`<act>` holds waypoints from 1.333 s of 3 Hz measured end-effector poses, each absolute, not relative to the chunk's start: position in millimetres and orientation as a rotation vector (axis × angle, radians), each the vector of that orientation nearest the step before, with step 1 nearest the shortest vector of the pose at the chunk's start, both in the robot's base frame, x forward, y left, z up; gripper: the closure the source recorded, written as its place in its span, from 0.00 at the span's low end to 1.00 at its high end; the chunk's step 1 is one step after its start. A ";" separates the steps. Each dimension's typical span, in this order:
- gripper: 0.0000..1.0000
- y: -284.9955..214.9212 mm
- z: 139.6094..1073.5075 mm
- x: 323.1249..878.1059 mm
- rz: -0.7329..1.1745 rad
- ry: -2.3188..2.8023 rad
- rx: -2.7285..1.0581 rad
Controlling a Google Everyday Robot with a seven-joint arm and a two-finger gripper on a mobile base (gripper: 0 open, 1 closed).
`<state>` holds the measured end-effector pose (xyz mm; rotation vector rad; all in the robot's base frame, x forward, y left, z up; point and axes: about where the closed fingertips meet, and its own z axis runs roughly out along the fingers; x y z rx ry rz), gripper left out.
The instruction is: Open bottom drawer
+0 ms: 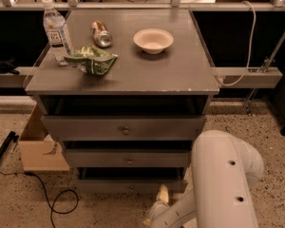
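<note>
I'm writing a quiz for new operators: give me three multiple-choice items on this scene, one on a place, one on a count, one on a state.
1. Where is the hand? A) high in the air B) at the top knob C) low near the floor, before the bottom drawer
2. How many drawer fronts does the cabinet show? A) two B) three C) four
3. How is the can placed? A) on its side B) upright C) in a drawer
Key: 1 C, it sits by the lowest front; 2 B, three knobbed fronts stack up; 3 A, it rests flat on the cabinet top.
</note>
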<state>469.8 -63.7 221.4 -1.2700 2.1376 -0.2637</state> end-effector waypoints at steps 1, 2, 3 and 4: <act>0.00 -74.2 230.2 483.8 -0.356 2.101 -1.247; 0.00 -74.1 230.2 483.8 -0.353 2.103 -1.245; 0.00 -77.7 227.2 486.4 -0.267 2.150 -1.190; 0.00 -98.1 225.1 504.2 -0.110 2.230 -0.975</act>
